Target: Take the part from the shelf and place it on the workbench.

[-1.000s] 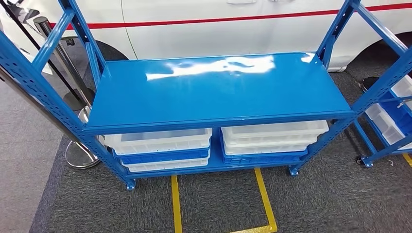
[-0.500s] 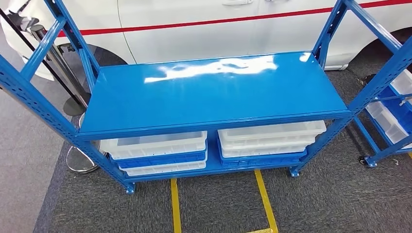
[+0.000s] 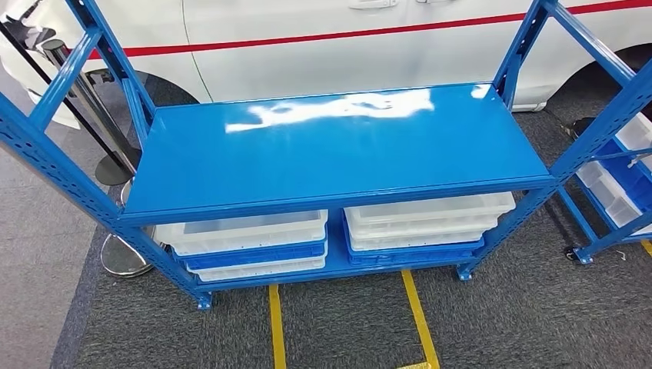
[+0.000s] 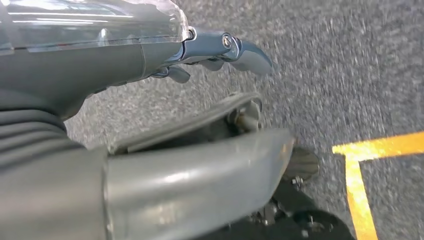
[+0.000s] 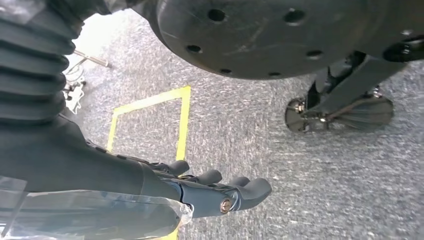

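head view: shelf (image 3: 330,146) bare | left hand (image 4: 210,55), right hand (image 5: 220,192) fingers loose, hold nothing

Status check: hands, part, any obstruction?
Left hand and right hand open, hanging over floor. No part on blue shelf. Nothing blocking.

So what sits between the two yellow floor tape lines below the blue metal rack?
Bare grey carpet in the head view, between the left yellow tape line and the right one.
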